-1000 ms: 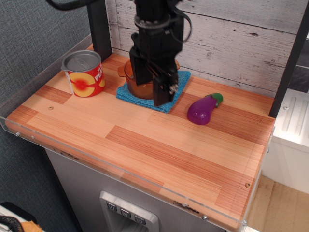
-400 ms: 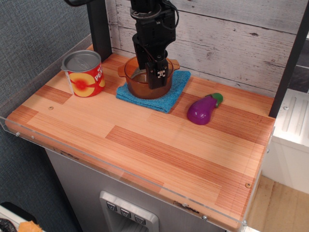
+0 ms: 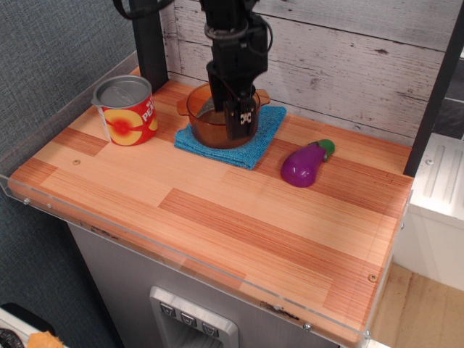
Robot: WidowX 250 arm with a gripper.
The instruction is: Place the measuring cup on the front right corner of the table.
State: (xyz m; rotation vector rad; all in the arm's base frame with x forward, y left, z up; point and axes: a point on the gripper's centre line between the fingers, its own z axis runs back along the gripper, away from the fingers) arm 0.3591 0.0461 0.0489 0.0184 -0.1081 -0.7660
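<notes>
The measuring cup (image 3: pixel 205 125), a translucent orange pot with small tab handles, stands on a blue cloth (image 3: pixel 255 147) at the back middle of the table (image 3: pixel 239 225). My gripper (image 3: pixel 235 122) comes down from above onto the cup's front right rim. One finger is inside the cup and the other finger (image 3: pixel 246 119) is outside it. The jaws look closed on the rim. The cup still rests on the cloth. The front right corner of the table (image 3: pixel 362 286) is far from the cup.
A red-and-yellow tin can (image 3: pixel 127 110) stands at the back left, next to the cloth. A purple toy eggplant (image 3: pixel 305 163) lies to the right of the cloth. A clear acrylic rim (image 3: pixel 181 250) edges the table. A dark post (image 3: pixel 150 43) stands behind the can.
The gripper has moved back from in front of the cup, come down over its rim, and its jaws have narrowed onto the rim. The cup has not moved.
</notes>
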